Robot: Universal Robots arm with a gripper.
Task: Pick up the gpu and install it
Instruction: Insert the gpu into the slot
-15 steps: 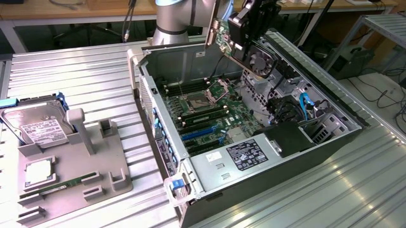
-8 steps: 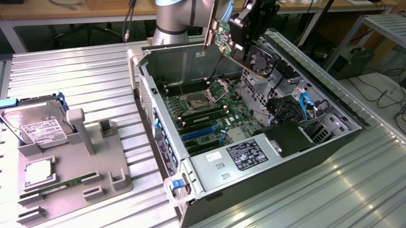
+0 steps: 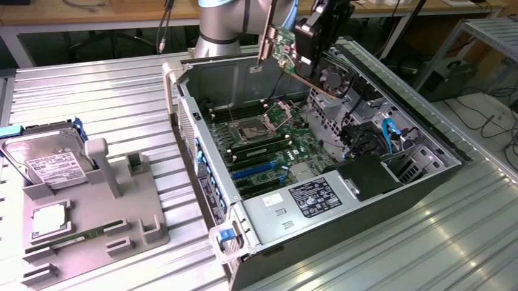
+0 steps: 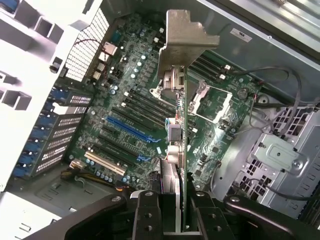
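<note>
place: probably a robotics lab or workshop | tabletop: ribbed metal tabletop point(image 3: 105, 91) is carrying an opened PC tower point(image 3: 267, 209) and a grey parts fixture point(image 3: 89, 236) | arm: a robot arm point(image 3: 222, 24) is rising behind the tower | backdrop: wooden workbenches point(image 3: 121, 7) are lining the back, cables point(image 3: 489, 124) are trailing on the floor

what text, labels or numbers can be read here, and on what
None can be read.
hard drive label: too small.
sticker on the grey box: too small.
white sticker on the case: blurred.
gpu: no legible print.
</note>
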